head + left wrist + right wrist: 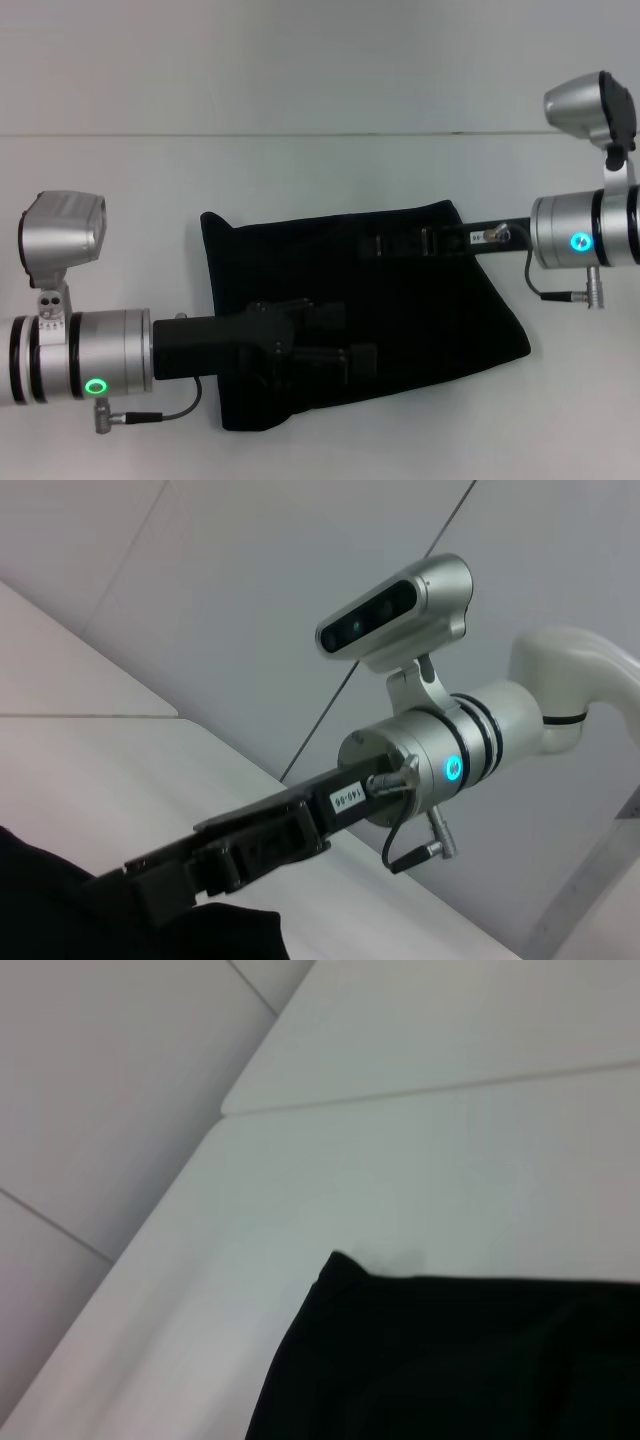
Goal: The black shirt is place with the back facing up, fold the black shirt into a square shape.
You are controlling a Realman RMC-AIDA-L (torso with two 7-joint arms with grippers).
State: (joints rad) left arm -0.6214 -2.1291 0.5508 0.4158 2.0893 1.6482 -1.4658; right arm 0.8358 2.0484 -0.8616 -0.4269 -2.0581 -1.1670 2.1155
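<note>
A: Nearest, the left claw (345,340) reaches in over the near half of the soft matte black shirt (440,310), which lies partly folded at the middle of the white bench (320,180). Spread or pinching?

B: Spread, though black on black.

A: Farther off, the right claw (385,243) sits at the shirt's far edge. Spread too.

B: If only one claw grips, I'd expect a skewed fold, no square.

Black shirt (400,320) matte soft cloth; table (300,170) smooth white.
</note>
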